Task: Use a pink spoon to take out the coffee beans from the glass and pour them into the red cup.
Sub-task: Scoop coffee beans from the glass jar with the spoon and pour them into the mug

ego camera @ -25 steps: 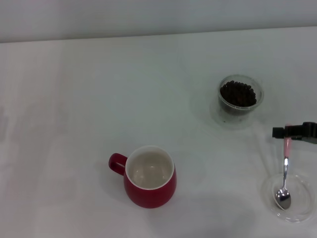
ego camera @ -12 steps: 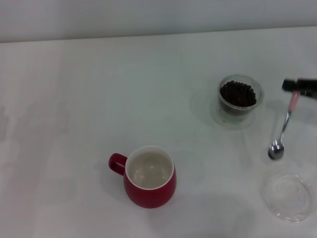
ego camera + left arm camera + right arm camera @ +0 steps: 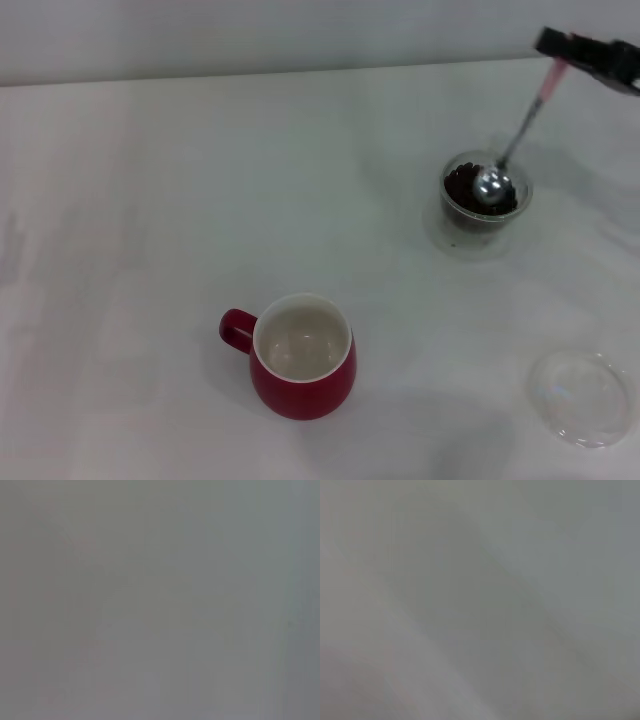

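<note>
My right gripper [image 3: 556, 45] is at the far right of the head view, shut on the pale pink handle end of the pink spoon [image 3: 515, 135]. The spoon slants down to the left and its shiny bowl sits over the coffee beans [image 3: 462, 187] in the small clear glass [image 3: 486, 218]. The red cup [image 3: 302, 356], cream-white inside with its handle to the left, stands near the front at the middle; nothing shows inside it. My left gripper is out of view. Both wrist views show only plain grey.
A flat shallow clear dish [image 3: 583, 397] lies at the front right on the white table [image 3: 150, 220]. The table's far edge meets a pale wall at the back.
My right gripper has lifted the spoon out of the clear dish and carried it back and to the left. The spoon's bowl now hangs over the beans in the glass.
</note>
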Available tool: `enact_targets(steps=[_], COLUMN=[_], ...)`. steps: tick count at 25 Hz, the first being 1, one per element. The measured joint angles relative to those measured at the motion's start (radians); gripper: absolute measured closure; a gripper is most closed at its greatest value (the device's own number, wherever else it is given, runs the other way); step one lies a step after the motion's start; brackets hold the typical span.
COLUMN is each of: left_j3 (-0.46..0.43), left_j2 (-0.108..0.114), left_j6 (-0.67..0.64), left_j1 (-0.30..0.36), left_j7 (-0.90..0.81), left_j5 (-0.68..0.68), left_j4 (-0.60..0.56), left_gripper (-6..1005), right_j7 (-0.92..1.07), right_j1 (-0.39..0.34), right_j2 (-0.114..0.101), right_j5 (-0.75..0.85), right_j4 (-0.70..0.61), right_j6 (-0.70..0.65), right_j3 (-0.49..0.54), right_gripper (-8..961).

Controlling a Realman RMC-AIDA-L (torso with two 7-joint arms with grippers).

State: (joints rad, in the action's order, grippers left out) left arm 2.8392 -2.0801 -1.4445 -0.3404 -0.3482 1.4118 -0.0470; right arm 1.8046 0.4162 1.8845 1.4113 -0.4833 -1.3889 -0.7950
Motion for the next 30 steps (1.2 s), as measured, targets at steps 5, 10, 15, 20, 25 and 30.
enact_targets(steps=[5,10,15,20,25,30], left_j3=[0.001,0.002,0.002,0.002,0.002,0.002], left_j2=[0.000,0.000,0.000,-0.001,-0.003,-0.003], left_j6=[-0.001,-0.001,0.000,0.006,0.007,0.007], left_j1=[-0.001,-0.002,-0.002,-0.002,-0.001,0.002], left_j7=[0.000,0.000,0.000,0.000,0.000,0.000], left_j5=[-0.001,-0.002,-0.004,-0.011,-0.014,-0.014], left_j4=[-0.009,-0.011,-0.011,-0.011,-0.011,-0.012], left_gripper=[334,334,334,334,334,334], right_j7=[-0.132,-0.305,-0.406,-0.459,-0.494,-0.507], right_j1=[0.059,0.078,0.072,0.064,0.050,0.037], right_j2=[0.036,0.057,0.064,0.065,0.068,0.072], right_j5=[0.003,0.001,0.001,0.003,0.007,0.008], right_j4=[-0.018,-0.020,-0.025,-0.023,-0.017,-0.012], right_j6=[0.051,0.106,0.134,0.151,0.152,0.152], right_j3=[-0.003,-0.001,0.001,0.000,-0.005,-0.007], right_gripper=[801,801,801,801,801,801])
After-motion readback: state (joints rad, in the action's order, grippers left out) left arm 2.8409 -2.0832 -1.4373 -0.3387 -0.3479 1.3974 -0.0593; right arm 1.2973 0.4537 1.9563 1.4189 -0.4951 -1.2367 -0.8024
